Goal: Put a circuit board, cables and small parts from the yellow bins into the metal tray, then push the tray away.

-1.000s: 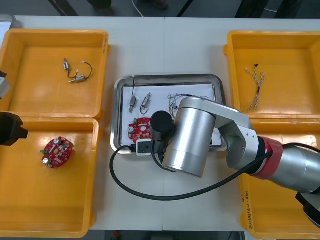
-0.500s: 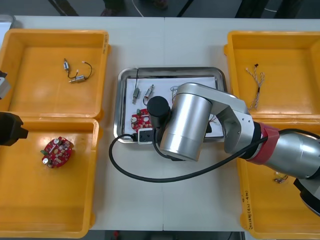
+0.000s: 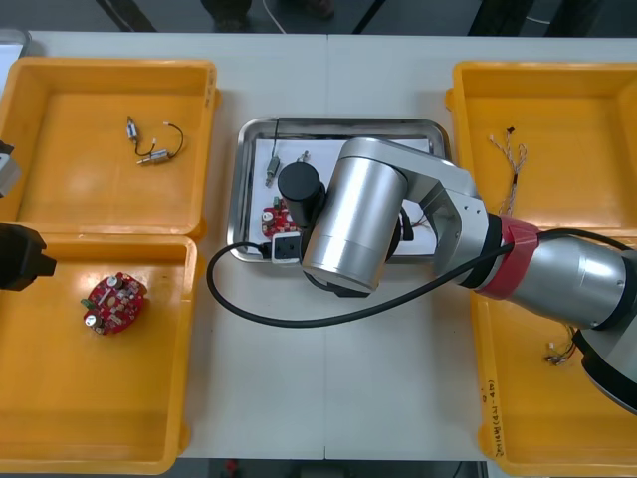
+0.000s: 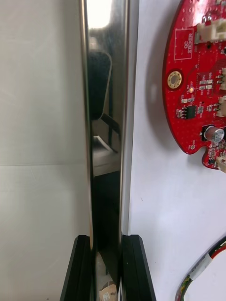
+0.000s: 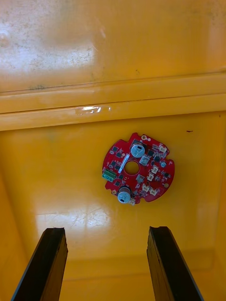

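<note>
In the front view, the metal tray (image 3: 241, 189) sits mid-table (image 3: 328, 378) between the yellow bins (image 3: 109, 66). It is already loaded, with a circuit board (image 3: 273, 216) at its near left, small metal parts (image 3: 271, 171) farther in, and thin cables (image 3: 426, 213) toward its right. The right arm (image 3: 358, 219) lies across the tray, its wrist low over the near rim, so the push looks like the step in hand. The hold seems to be near the middle of the tray's near rim, but a push may still swing the tray instead of sliding it straight. That could drive its left wall into the far left bin just beside it, and the loose parts could slide about. The left arm (image 3: 20, 257) waits at the left edge, by the near left bin, where a second board (image 3: 112, 301) lies.

In the right wrist view, the rim is thin and shiny. A pinch on it could slip off, or lift that edge and tip the contents. A cable end lies near the inner finger and might be dragged. The right gripper (image 4: 107, 237) is closed on the tray's rim, its fingers (image 4: 77, 268) apart only by the rim's thickness. One finger is on the table side and the other is inside, on the white floor near the circuit board.

In the left wrist view, little is at risk while this arm stays out of the way. The left gripper (image 5: 107, 230) stands wide open with nothing in it. It hangs above the second board and is clear of it.
</note>
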Controlling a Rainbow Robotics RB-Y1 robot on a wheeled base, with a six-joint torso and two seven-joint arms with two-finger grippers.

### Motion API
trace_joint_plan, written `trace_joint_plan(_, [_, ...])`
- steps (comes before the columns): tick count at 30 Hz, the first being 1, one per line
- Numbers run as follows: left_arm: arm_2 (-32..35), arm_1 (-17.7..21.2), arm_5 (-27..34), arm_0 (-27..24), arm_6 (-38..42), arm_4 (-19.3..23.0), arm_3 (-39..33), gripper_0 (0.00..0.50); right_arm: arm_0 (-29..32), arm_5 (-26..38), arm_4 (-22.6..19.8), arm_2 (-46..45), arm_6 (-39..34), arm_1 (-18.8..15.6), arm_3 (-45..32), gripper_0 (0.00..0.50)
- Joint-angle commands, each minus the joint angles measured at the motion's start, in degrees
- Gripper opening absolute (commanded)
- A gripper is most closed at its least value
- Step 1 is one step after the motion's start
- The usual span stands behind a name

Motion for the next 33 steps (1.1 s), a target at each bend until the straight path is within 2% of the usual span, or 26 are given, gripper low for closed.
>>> trace_joint_plan(1, [1.4,2.5,0.4,1.0,0.9,0.4,-1.7,0.500,-3.5,-1.1,-0.8,0.8,1.9,1.3,1.3,0.000])
trace_joint_plan(16, [1.4,2.5,0.4,1.0,0.9,0.4,-1.7,0.500,-7.3,-2.2,-1.9,0.9,3.1,2.0,7.7,0.000])
trace_joint_plan(21, [1.4,2.5,0.4,1.0,0.9,0.4,-1.7,0.500,-9.0,-3.0,-3.3,0.8,3.5,3.0,11.1,0.000])
trace_joint_plan(33, [1.4,2.5,0.4,1.0,0.9,0.4,-1.7,0.500,-11.5,-3.0,-3.4,0.8,4.2,5.3,14.9,0.000])
